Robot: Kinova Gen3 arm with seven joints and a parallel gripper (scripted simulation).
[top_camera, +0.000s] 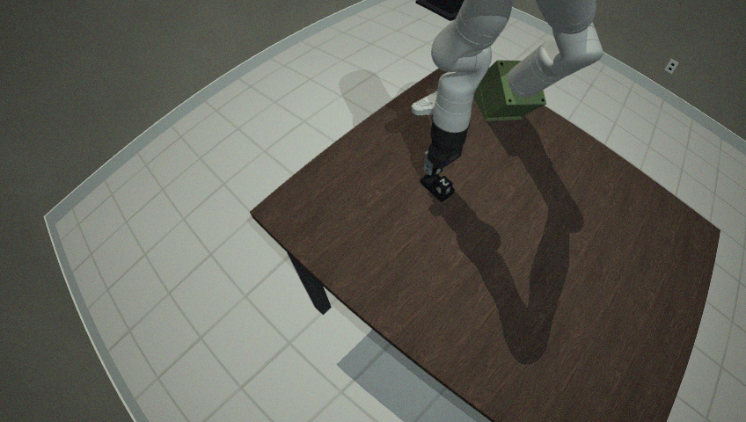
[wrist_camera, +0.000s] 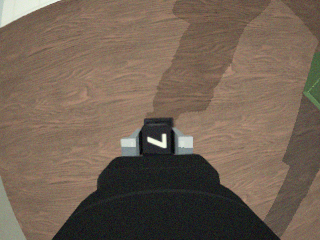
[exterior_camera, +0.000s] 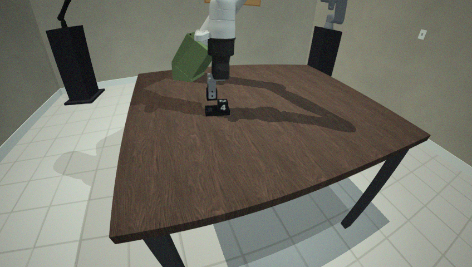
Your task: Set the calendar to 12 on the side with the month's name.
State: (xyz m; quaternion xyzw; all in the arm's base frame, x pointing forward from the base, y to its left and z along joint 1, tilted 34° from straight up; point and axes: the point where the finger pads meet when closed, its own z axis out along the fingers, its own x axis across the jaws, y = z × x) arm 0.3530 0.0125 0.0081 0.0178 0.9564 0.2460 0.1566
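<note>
A small black tray [top_camera: 427, 181] [exterior_camera: 211, 113] lies flat on the table. One black cube [top_camera: 444, 185] [exterior_camera: 222, 105] stands in its right half in the exterior view, with a white 2 on top and a 4 on the side towards that camera; the left half is empty. My gripper [top_camera: 433, 166] [exterior_camera: 211, 93] [wrist_camera: 156, 137] is shut on a second black cube [exterior_camera: 216, 95] [wrist_camera: 151, 132], whose face towards the wrist camera shows a 7, turned sideways. This cube hangs just above and behind the tray's empty half. The month's name is not readable, and the fingers hide the held cube's sides.
The arm's green base block [top_camera: 494, 97] [exterior_camera: 192, 61] stands at the back of the wooden table [top_camera: 376, 235] [exterior_camera: 198, 158] [wrist_camera: 75, 80]. Two black pedestals [exterior_camera: 72, 63] [exterior_camera: 324, 49] stand on the floor beyond the table. The arm's shadow falls across the table beside the tray.
</note>
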